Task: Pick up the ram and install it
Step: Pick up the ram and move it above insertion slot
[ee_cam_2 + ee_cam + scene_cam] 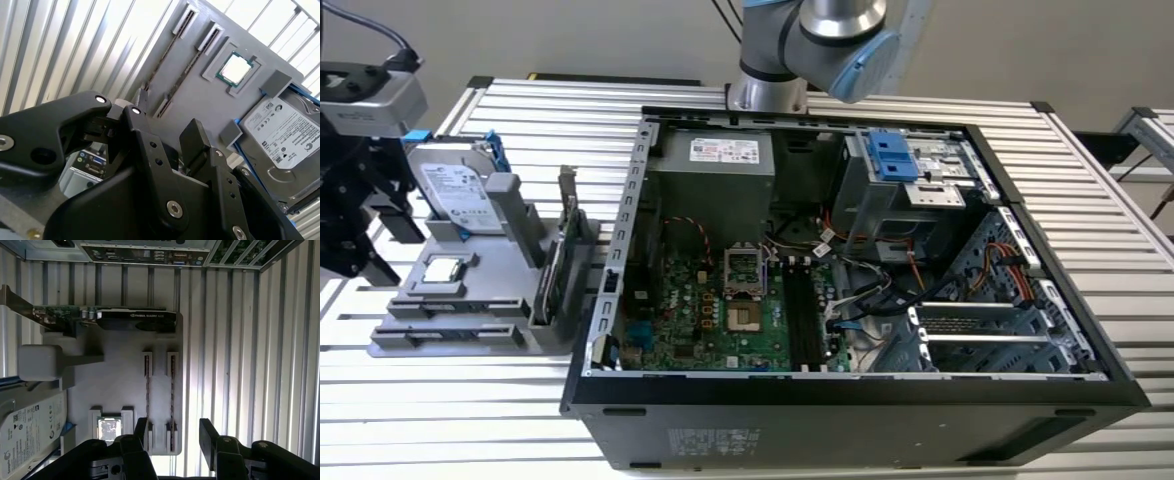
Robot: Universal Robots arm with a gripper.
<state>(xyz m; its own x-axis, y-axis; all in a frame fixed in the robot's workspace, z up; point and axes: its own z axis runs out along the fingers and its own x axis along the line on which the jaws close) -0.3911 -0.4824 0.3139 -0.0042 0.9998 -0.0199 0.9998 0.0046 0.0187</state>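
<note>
The gripper (pixel 174 434) hangs over the grey holder (pixel 120 375), jaws spread and empty. The ram (pixel 171 400) stands on edge in a holder slot, untouched.

The hard drive (pixel 454 185) has a white label with tiny black print, too small to read. In the exterior view it stands at 9 o'clock from the computer case (pixel 854 388). A white sticker (pixel 723 151) sits on the grey power box (pixel 707 195) at 10 o'clock inside the case. Another printed sticker (pixel 714 440) is on the case's outer wall at 6 o'clock. The big card (pixel 135 319) has pale letters on its black cover.
</note>
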